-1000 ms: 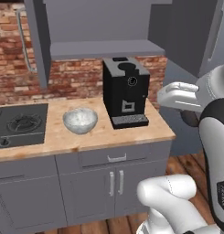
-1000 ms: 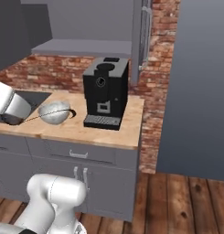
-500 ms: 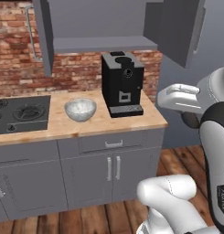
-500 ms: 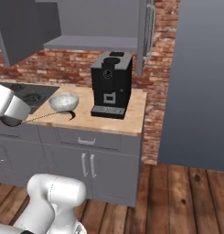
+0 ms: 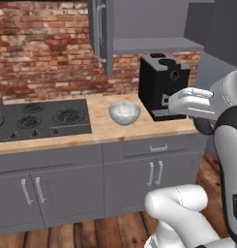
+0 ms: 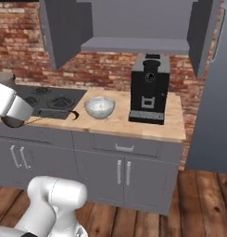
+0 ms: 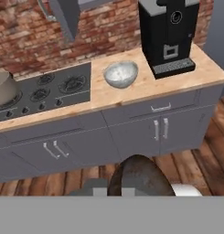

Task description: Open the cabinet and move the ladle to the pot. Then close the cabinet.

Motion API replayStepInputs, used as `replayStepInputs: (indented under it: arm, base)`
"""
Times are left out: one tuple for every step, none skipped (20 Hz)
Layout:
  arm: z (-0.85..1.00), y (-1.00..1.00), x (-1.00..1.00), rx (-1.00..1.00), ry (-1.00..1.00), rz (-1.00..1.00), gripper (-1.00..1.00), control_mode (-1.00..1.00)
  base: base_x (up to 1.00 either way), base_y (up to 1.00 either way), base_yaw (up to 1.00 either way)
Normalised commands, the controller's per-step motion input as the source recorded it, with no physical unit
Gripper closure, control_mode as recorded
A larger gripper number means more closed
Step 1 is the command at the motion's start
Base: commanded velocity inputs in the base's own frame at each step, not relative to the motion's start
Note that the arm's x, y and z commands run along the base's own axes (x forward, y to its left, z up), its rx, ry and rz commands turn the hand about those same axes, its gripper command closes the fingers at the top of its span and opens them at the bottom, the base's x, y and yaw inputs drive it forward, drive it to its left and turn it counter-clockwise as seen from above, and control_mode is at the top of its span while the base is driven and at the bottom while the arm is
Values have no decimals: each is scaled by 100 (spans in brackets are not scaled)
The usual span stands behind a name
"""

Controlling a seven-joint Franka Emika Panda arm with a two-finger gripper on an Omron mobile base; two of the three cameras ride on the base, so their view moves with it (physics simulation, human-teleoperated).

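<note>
Gripper (image 7: 114, 192) partly open; its two tips show apart, and between them is the edge of the dark, rounded, dull-metal bowl of the ladle (image 7: 140, 176), which sits right against them, so we take it as grasped. In the right base view the ladle's thin handle runs from the hand out to a small hooked end over the counter's front edge. Left to right in the hand view: a grey metal pot (image 7: 3, 89) on the far-left burner of the flat black gas hob (image 7: 49, 91); a shallow, glossy silver bowl (image 7: 120, 74) just beside the hob on the pale wooden counter (image 7: 104, 98); a boxy black coffee machine (image 7: 168, 34) near the right end, apart from the bowl. Above, the dark-grey wall cabinet (image 6: 64, 32) stands with both panelled doors swung out. Open room for us lies over the plank floor (image 7: 209, 155) before the grey lower cupboards (image 7: 145, 132).
</note>
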Motion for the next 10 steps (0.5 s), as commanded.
replayStepInputs:
  arm:
    - [0,0,0,0,0,0,100,100]
    - [0,0,0,0,0,0,100,100]
    - [0,0,0,0,0,0,100,100]
    - [0,0,0,0,0,0,100,100]
    - [0,0,0,0,0,0,100,100]
    - [0,0,0,0,0,0,100,100]
    - [0,0,0,0,0,0,100,100]
    - [0,0,0,0,0,0,100,100]
    - [0,0,0,0,0,0,100,100]
    - [0,0,0,0,0,0,100,100]
  base:
    - [0,100,0]
    - [0,100,0]
    - [0,100,0]
    - [0,100,0]
    - [0,100,0]
    - [0,100,0]
    - [0,100,0]
    - [0,100,0]
    - [0,100,0]
    - [0,100,0]
